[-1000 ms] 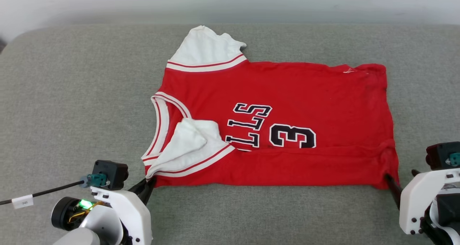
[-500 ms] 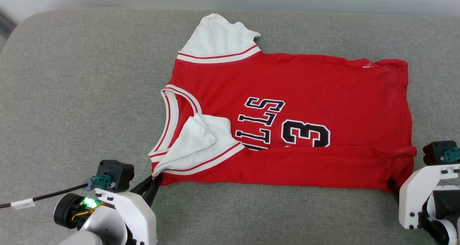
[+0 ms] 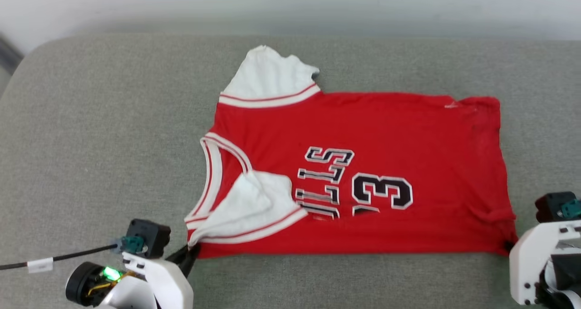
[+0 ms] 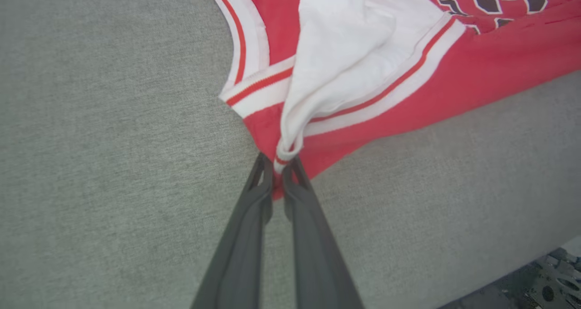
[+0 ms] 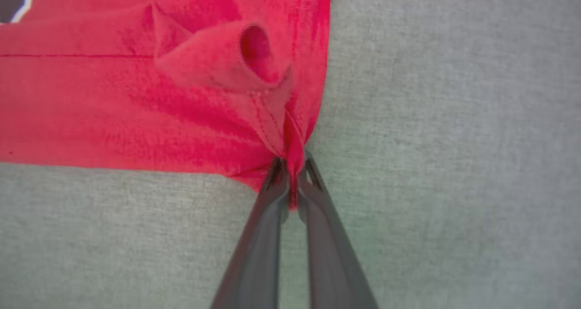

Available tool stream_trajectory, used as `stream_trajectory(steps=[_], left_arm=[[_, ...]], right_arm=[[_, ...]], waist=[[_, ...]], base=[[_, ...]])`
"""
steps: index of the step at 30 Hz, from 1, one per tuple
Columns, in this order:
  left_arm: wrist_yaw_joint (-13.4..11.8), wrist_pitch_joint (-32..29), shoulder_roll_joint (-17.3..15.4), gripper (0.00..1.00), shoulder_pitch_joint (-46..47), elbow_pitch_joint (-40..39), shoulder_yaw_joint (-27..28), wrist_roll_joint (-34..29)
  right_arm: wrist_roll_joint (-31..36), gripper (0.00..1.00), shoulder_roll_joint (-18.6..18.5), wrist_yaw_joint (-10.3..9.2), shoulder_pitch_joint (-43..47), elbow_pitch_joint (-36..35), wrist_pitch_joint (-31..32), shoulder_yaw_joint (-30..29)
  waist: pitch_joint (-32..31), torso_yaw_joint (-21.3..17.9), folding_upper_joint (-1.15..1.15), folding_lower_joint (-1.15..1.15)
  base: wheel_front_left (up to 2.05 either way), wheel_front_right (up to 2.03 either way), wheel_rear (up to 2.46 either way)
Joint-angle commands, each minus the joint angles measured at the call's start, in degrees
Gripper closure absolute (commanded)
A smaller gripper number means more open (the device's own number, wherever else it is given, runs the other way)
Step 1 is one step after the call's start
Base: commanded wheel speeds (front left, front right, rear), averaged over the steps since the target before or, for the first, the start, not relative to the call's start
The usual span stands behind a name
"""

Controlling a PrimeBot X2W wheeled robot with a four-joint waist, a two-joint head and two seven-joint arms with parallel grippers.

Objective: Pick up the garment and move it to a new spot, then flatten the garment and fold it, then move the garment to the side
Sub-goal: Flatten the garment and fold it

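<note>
The garment (image 3: 381, 127), a red jersey with white sleeves and black lettering, lies sideways on a grey cushion (image 3: 100, 132), neck to the left. Its near edge is folded up over the lettering and the lower sleeve (image 3: 247, 204). My left gripper (image 3: 193, 251) is shut on the near shoulder corner; the left wrist view shows the red and white cloth (image 4: 363, 91) pinched between the fingertips (image 4: 265, 175) of the left gripper (image 4: 278, 170). My right gripper (image 3: 507, 246) is shut on the near hem corner, where bunched red fabric (image 5: 136, 95) runs into the right gripper (image 5: 292, 164).
The grey cushion (image 3: 317, 282) stretches around the jersey on all sides, with a pale wall (image 3: 290, 5) behind its far edge. A black cable (image 3: 59, 258) trails left from my left wrist. The cushion's edge and a dark floor (image 4: 522, 295) appear at the lower right of the left wrist view.
My left gripper has kept its hold on the near shoulder corner, my right gripper has closed on the near hem corner, and the folded near band now covers less of the lettering and number. The head camera has shifted, moving the whole scene in the picture.
</note>
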State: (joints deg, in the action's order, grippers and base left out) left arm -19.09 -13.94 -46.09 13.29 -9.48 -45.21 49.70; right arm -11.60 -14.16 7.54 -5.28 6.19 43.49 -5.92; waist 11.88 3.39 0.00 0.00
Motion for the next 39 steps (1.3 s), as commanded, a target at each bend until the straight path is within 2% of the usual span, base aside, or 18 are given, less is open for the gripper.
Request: stream_trajectory(steps=[1, 9, 14, 24, 25, 26, 27, 32, 36, 39], left_arm=[[-0.01, -0.16, -0.53, 1.00, -1.08, 0.14, -0.15, 0.30], [-0.73, -1.25, -2.77, 1.00, -7.09, -1.64, -2.01, 2.29], [0.38, -1.02, -3.14, 1.00, -9.80, -1.17, -3.65, 2.88], [4.89, 0.71, 1.45, 1.00, -8.25, 5.73, -5.25, 3.64], [5.10, 1.16, 1.90, 0.79, -7.91, 6.57, -5.26, 3.40], [5.26, 1.54, 2.25, 0.39, -7.64, 7.31, -5.29, 2.94], [5.35, 2.08, 2.68, 0.00, -7.40, 8.06, -5.23, 2.69], [6.45, 6.69, 4.22, 0.00, -5.99, 9.20, -3.74, 1.70], [7.30, 13.75, 4.87, 0.00, -5.10, 9.90, -1.51, 0.02], [6.49, 19.85, 6.05, 0.00, -4.56, 10.51, 1.00, -0.89]], right_arm=[[-0.35, 1.00, -1.23, -0.11, 1.65, -0.68, 0.63, -0.27], [-2.73, 1.00, -5.02, -0.12, 8.84, -9.45, 6.49, -3.13], [-3.35, 1.00, -3.48, -0.12, 13.52, -13.58, 9.28, -5.68], [-3.38, 1.00, -1.55, -0.10, 14.75, -10.75, 8.22, -4.14], [-2.90, 0.65, -1.75, -0.10, 14.39, -10.27, 7.60, -3.74], [-2.60, 0.00, -1.70, -0.10, 14.00, -9.78, 6.83, -3.64], [-2.31, 0.00, -1.40, -0.10, 13.62, -9.15, 6.05, -3.72], [-2.74, 0.00, -1.62, -0.09, 11.97, -8.98, 2.27, -3.01], [-3.76, 0.00, -1.53, -0.09, 10.07, -11.17, -1.92, -3.43], [-3.90, 0.00, -1.56, -0.09, 8.86, -13.65, -5.78, -3.55]], waist=[[-1.83, -0.58, 0.00, 0.00], [-4.61, -1.51, 0.00, 0.00], [-4.45, -1.77, 0.00, 0.00], [-3.55, -1.60, 0.00, 0.00], [-3.48, -1.55, 0.00, 0.00], [-3.47, -1.49, 0.00, 0.00], [-3.53, -1.38, 0.00, 0.00], [-4.21, -0.97, 0.00, 0.00], [-5.27, -0.88, 0.00, 0.00], [-6.31, -0.89, 0.00, 0.00]], base=[[0.00, 0.00, 0.00], [0.00, 0.00, 0.00], [0.00, 0.00, 0.00], [0.00, 0.00, 0.00], [0.00, 0.00, 0.00], [0.00, 0.00, 0.00], [0.00, 0.00, 0.00], [0.00, 0.00, 0.00], [0.00, 0.00, 0.00], [0.00, 0.00, 0.00]])
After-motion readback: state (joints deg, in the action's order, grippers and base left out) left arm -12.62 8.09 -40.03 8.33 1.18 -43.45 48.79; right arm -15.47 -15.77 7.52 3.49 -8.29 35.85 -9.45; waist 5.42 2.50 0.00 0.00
